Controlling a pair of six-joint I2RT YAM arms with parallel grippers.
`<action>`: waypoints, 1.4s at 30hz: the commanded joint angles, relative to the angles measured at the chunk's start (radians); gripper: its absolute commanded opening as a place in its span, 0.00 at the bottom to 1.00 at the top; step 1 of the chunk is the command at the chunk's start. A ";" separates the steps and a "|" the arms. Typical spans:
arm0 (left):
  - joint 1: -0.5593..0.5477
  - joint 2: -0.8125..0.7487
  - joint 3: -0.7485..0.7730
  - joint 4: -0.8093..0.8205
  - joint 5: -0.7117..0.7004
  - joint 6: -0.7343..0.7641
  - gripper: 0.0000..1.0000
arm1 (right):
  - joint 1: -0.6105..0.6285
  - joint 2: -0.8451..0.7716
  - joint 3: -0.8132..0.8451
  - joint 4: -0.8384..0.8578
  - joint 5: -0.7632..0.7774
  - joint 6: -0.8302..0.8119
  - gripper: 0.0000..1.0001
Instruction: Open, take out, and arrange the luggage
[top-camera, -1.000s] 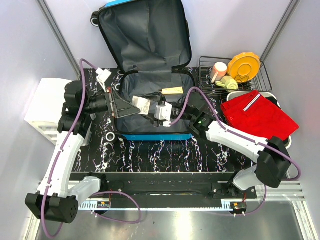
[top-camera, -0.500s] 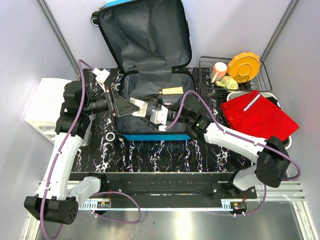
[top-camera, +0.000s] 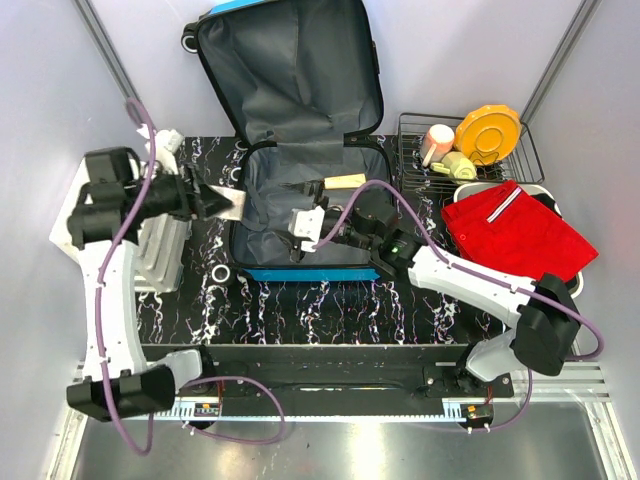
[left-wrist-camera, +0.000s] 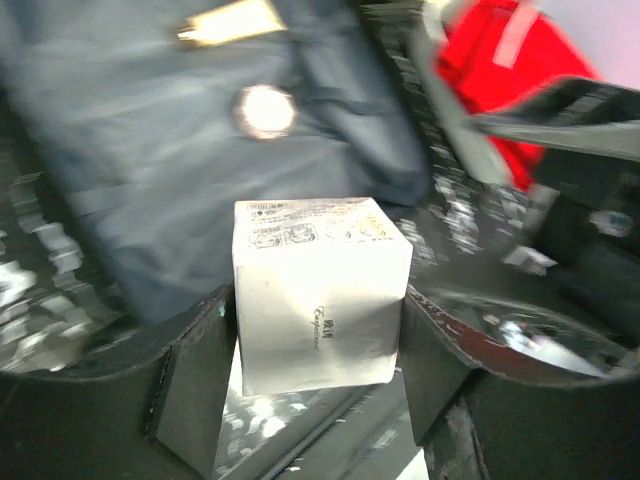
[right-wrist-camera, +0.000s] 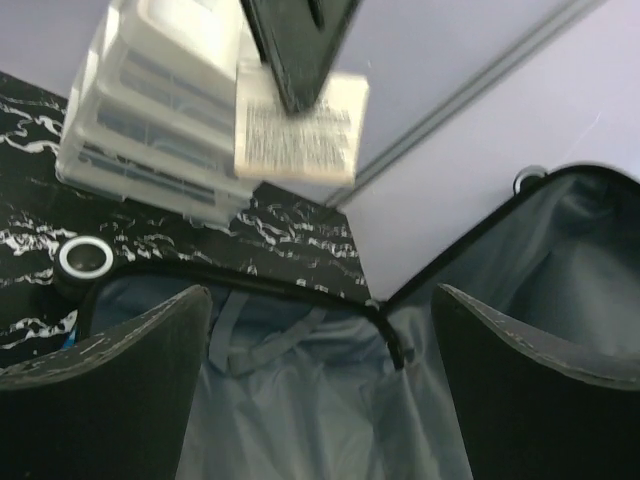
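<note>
The luggage (top-camera: 290, 80) lies open mid-table, its grey-lined lid propped against the back wall and a blue edge at the front. My left gripper (top-camera: 230, 205) hangs just left of the lower shell's rim, shut on a small white box (left-wrist-camera: 320, 290). The right wrist view shows the same box (right-wrist-camera: 300, 125) held above the table. Over the lining (right-wrist-camera: 310, 400) inside the lower shell, my right gripper (top-camera: 298, 225) stands open with nothing between its fingers. A tan, handle-like item (top-camera: 343, 181) rests in the shell.
White plastic bins (top-camera: 90, 215) stand at the left table edge. A wire rack (top-camera: 415, 150) at the back right holds an orange plate (top-camera: 487, 133). A red garment (top-camera: 515, 230) lies in a white bin. A small ring (top-camera: 220, 272) sits near the suitcase's front-left corner.
The left gripper closed on the white box and carried it left, out of the suitcase. The right gripper let go of it, opened wide and stayed inside the shell.
</note>
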 joint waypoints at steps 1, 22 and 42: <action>0.199 0.103 0.177 -0.301 -0.202 0.343 0.00 | -0.035 -0.066 0.040 -0.112 0.106 0.088 1.00; 0.706 0.413 0.559 -0.438 -0.605 0.809 0.00 | -0.106 -0.054 0.135 -0.341 0.121 0.188 1.00; 0.695 0.487 0.581 -0.349 -0.565 0.752 0.00 | -0.106 -0.043 0.148 -0.350 0.101 0.205 1.00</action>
